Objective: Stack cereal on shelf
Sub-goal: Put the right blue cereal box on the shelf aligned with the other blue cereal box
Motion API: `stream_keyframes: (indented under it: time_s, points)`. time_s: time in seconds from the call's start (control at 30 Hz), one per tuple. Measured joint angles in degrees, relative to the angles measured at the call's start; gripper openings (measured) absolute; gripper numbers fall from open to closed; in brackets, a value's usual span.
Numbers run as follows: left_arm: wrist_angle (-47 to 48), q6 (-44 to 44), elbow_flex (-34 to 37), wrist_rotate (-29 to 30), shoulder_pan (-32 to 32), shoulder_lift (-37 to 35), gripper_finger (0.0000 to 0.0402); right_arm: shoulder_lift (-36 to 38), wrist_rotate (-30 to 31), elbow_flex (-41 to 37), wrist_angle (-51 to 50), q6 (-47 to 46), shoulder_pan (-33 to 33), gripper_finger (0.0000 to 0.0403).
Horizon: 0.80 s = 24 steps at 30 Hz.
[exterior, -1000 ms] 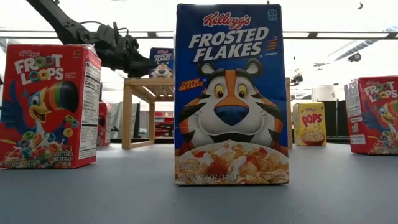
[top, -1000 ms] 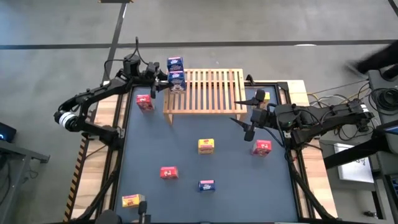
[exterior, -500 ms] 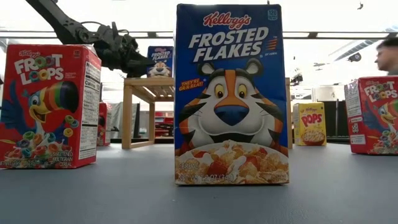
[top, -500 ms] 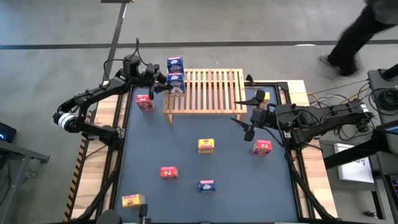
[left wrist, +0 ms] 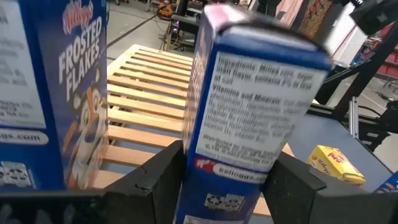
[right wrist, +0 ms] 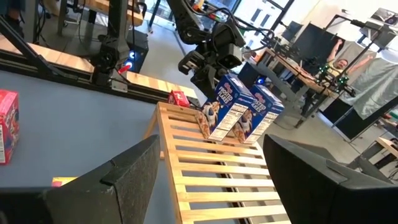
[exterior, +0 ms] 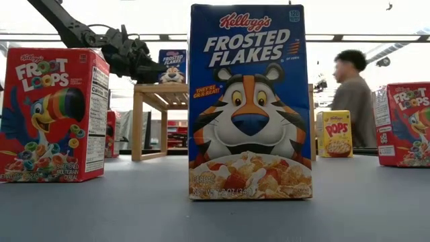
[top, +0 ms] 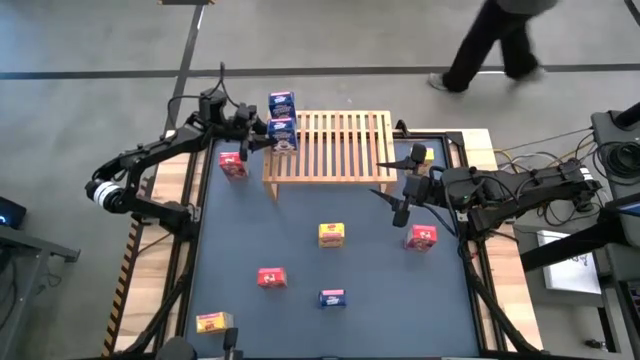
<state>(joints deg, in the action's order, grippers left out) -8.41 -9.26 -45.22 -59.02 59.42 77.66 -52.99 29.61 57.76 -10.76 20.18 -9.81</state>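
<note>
My left gripper [top: 262, 135] [left wrist: 227, 186] is shut on a blue cereal box [top: 283, 133] [exterior: 173, 65] at the left end of the slatted wooden shelf [top: 335, 148]. A second blue box [top: 281, 103] [left wrist: 56, 93] stands on its base on the shelf's far left corner. My right gripper [top: 385, 178] [right wrist: 211, 186] hangs open by the shelf's right end, holding nothing. On the table stand three red boxes [top: 232, 165] [top: 271, 278] [top: 421, 237], three yellow boxes [top: 332, 234] [top: 210, 322] [top: 421, 153] and one more blue box [top: 332, 298]. My left gripper pinches the blue box between its two fingers [left wrist: 158, 180], one on each broad face, low on the box [left wrist: 233, 171]. The fingers come in about level from the table's left. The box stays upright with its base at the slats [right wrist: 211, 134]; whether it rests on them, I cannot tell.
The shelf's slats to the right of the two blue boxes are bare [top: 350, 145]. Wooden side rails [top: 195, 170] border the grey table top. A person [exterior: 353, 101] walks through the room beyond the table's far edge.
Neither arm nor any box has clearly moved. A person has walked across the room beyond the far edge, from the right toward the left.
</note>
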Motion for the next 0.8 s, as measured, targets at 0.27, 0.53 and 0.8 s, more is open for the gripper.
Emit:
stream_keyframes:
  time_s: [0.27, 0.53, 0.8]
  points:
    - [0.48, -0.02, 0.03, 2.03, 0.0, 0.07, 0.0213, -0.02, 0.0, 0.0, 0.85, 0.26, 0.0, 0.0274]
    - [3.1, -0.92, 0.03, 1.98, 0.0, -1.16, 0.0231, -0.02, 0.0, 0.0, 0.87, 0.37, 0.0, 0.0274]
    - [9.81, -4.82, 0.03, 6.17, 0.07, -6.66, 0.0232, -0.02, 0.0, 0.0, 1.27, 0.31, 0.01, 0.0274]
